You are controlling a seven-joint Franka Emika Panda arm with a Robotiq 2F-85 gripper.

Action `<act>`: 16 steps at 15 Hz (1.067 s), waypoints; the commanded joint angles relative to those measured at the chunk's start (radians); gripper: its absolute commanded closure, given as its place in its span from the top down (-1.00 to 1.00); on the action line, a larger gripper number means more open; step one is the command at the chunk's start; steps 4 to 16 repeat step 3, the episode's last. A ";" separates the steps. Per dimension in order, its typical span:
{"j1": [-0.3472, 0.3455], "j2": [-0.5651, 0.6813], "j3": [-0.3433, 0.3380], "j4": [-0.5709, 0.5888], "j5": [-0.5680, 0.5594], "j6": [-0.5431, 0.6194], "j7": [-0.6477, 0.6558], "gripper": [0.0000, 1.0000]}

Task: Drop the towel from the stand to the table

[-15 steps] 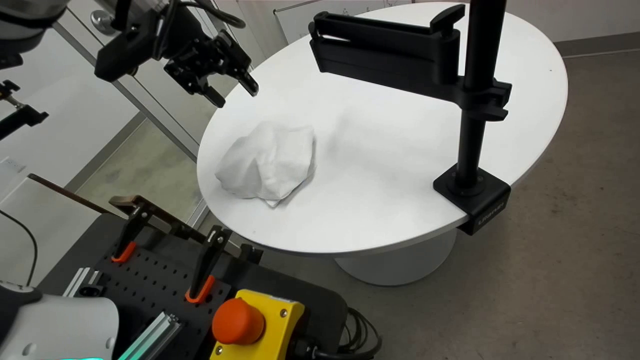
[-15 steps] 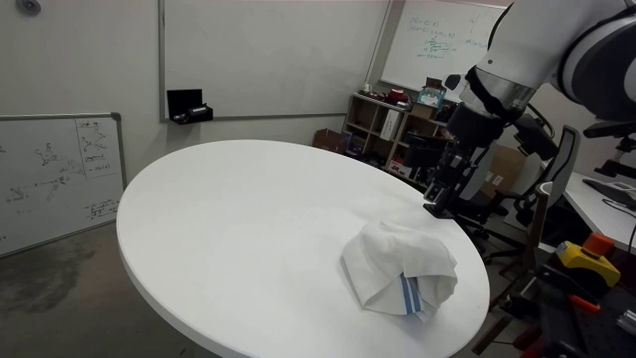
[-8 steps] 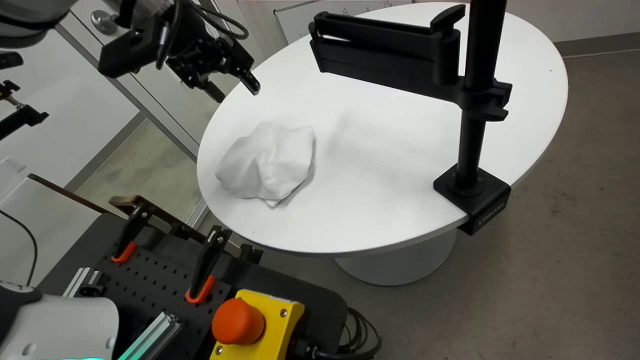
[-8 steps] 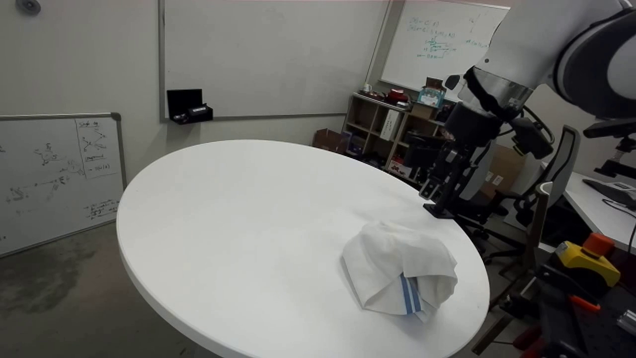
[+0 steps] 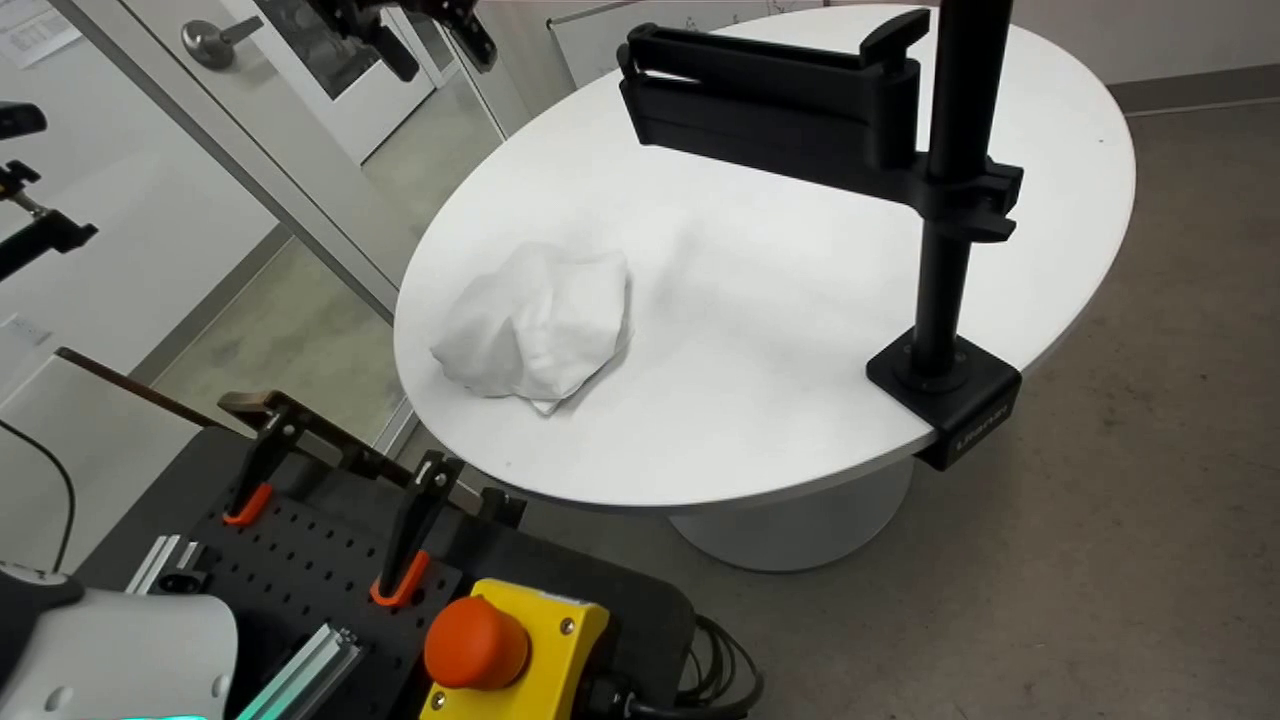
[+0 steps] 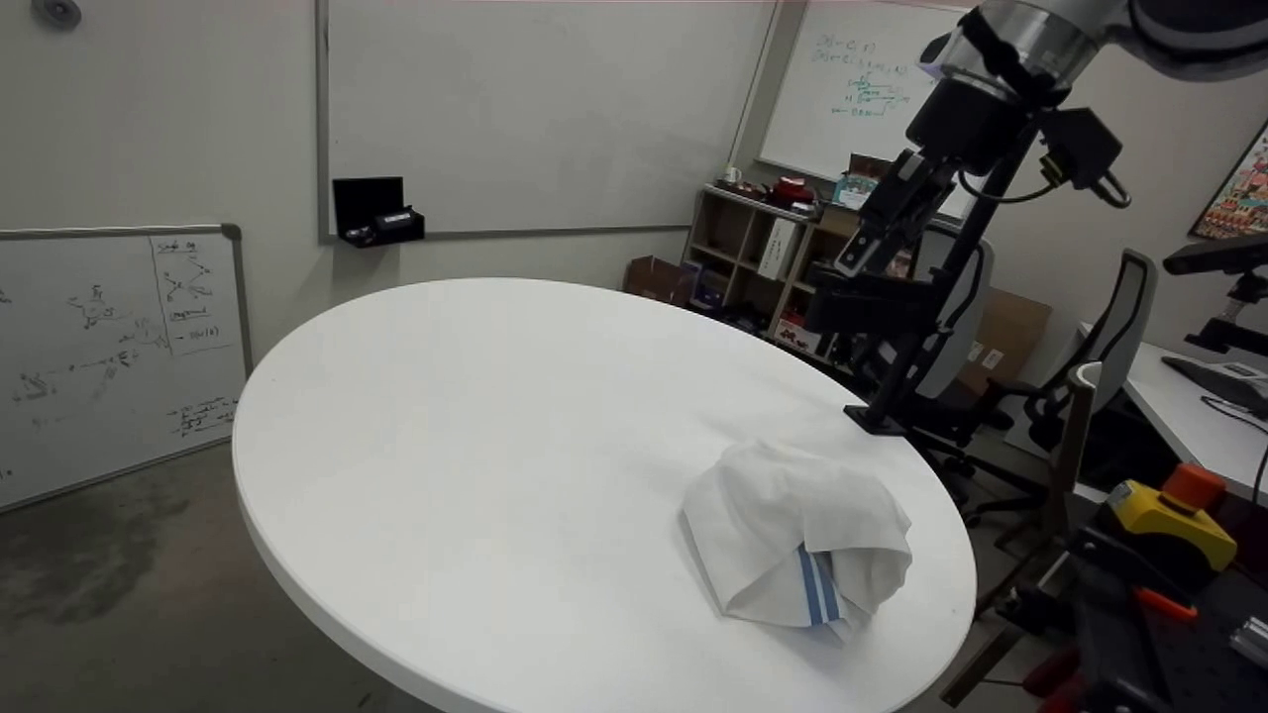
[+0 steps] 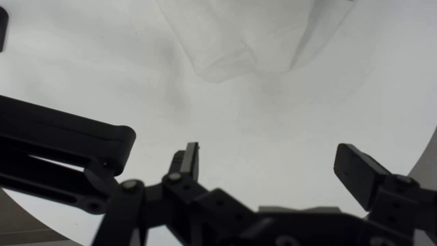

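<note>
The white towel lies crumpled on the table near its edge in both exterior views (image 5: 540,325) (image 6: 783,525). Its blue stripes show in an exterior view. The towel (image 7: 245,37) is at the top of the wrist view. The round white table (image 5: 760,410) (image 6: 466,475) carries it. The black stand is clamped to the table edge, with its pole (image 5: 945,280) upright and its flat arm (image 5: 770,115) bare; the arm (image 7: 61,136) shows left in the wrist view. My gripper (image 7: 267,150) is open and empty, high above the table and apart from the towel; both exterior views show it (image 5: 440,55) (image 6: 854,259).
A black cart with orange-tipped clamps (image 5: 405,540) and a yellow box with a red button (image 5: 530,640) stands beside the table. A shelf (image 6: 743,248), an office chair (image 6: 1109,327) and whiteboards (image 6: 545,119) are in the background.
My gripper has risen well above its earlier height, mostly within the last half second. It is open throughout. The towel, stand and table have not moved.
</note>
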 commanded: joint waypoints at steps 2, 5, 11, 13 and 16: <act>0.003 -0.015 -0.003 -0.002 -0.002 -0.009 0.003 1.00; 0.003 -0.014 -0.003 -0.003 -0.002 -0.009 0.003 1.00; 0.003 -0.014 -0.003 -0.003 -0.002 -0.009 0.003 1.00; 0.003 -0.014 -0.003 -0.003 -0.002 -0.009 0.003 1.00; 0.003 -0.014 -0.003 -0.003 -0.002 -0.009 0.003 1.00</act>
